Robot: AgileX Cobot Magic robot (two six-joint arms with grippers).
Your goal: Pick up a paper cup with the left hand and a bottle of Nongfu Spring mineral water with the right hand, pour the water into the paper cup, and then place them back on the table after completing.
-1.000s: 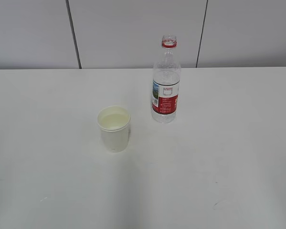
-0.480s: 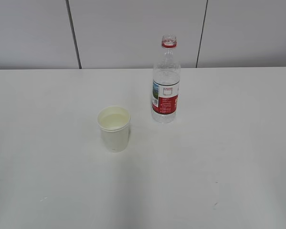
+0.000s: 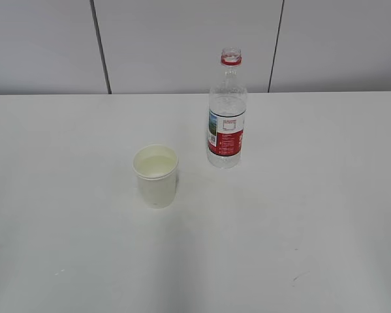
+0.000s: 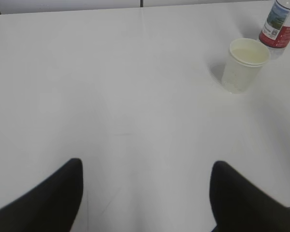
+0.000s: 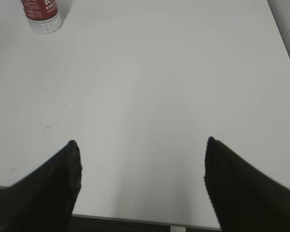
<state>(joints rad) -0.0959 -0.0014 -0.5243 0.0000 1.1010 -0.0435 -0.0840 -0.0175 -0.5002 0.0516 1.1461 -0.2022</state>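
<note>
You've got both arms pulled back off the work. Left hand [image 4: 145, 193]: fingers spread wide, nothing between them, high over bare white desk [image 3: 299, 215]. Right hand [image 5: 141, 181]: same, fingers spread and empty, hanging near the desk's near edge.

The off-white paper cup [image 3: 156, 175] stands upright near desk centre, with clear water [image 3: 156, 164] visible inside, well up the wall. The clear plastic Nongfu Spring bottle with red label and red neck ring [image 3: 227, 111] stands upright at about 1 o'clock from the cup, near but not touching. No cap on it. From the left wrist view the cup [image 4: 245, 64] sits at 1 o'clock, with the bottle [image 4: 282, 24] just behind it; from the right wrist view the bottle base [image 5: 41, 14] is at 11 o'clock, far off.

My read: pour done, both items set down, task essentially complete. What remains is parking the arms.

Tips for that:
- Keep the fingers spread and retreat straight back; don't sweep sideways toward the centre.
- The cup is full-ish and light, and the bottle is open and looks nearly empty, so either tips on a nudge.
- Stay clear of the desk surface; any bump could slop the cup.
</note>
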